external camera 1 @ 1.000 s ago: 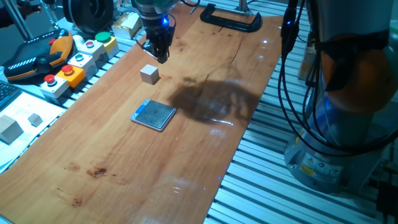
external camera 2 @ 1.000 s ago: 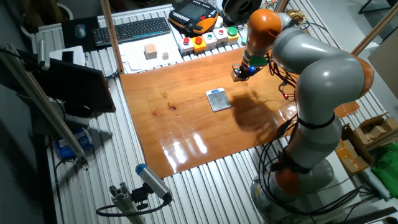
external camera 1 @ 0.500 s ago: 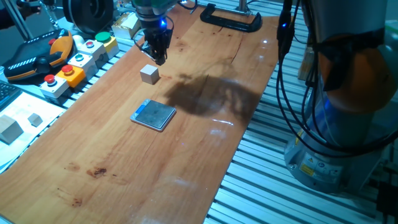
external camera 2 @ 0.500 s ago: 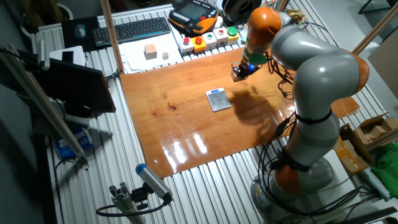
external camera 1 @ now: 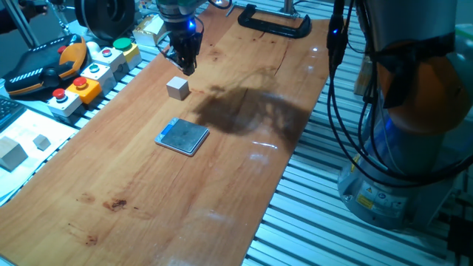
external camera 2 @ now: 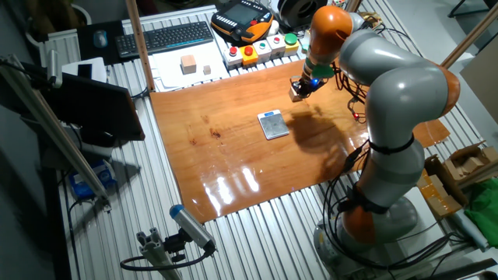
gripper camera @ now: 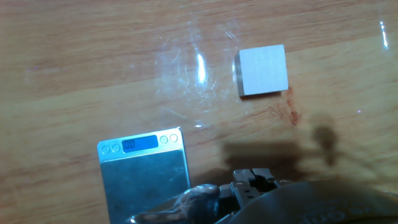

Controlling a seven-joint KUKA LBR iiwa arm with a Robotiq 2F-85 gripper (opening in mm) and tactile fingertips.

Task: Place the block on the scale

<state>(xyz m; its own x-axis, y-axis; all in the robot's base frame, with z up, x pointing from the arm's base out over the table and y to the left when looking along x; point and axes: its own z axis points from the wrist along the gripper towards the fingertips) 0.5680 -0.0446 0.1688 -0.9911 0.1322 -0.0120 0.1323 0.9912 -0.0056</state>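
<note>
The block (external camera 1: 177, 88) is a small pale cube on the wooden table, and it also shows in the hand view, block (gripper camera: 263, 70), at the upper right. The scale (external camera 1: 182, 137) lies flat nearer the front with its grey-blue plate up; the scale (gripper camera: 146, 177) shows a lit blue display in the hand view. My gripper (external camera 1: 188, 69) hangs just behind and above the block with nothing in it. Its dark fingers taper together to a point. In the other fixed view the gripper (external camera 2: 300, 87) partly covers the block, and the scale (external camera 2: 273, 124) lies to its lower left.
Coloured push-button boxes (external camera 1: 89, 70) line the table's left edge. A black clamp (external camera 1: 273, 24) sits at the far end. One larger and one smaller pale wooden block (external camera 1: 11, 151) rest off the table at the left. The arm's base and cables (external camera 1: 399, 133) stand to the right.
The gripper has drifted slightly left. The block and the scale have not moved.
</note>
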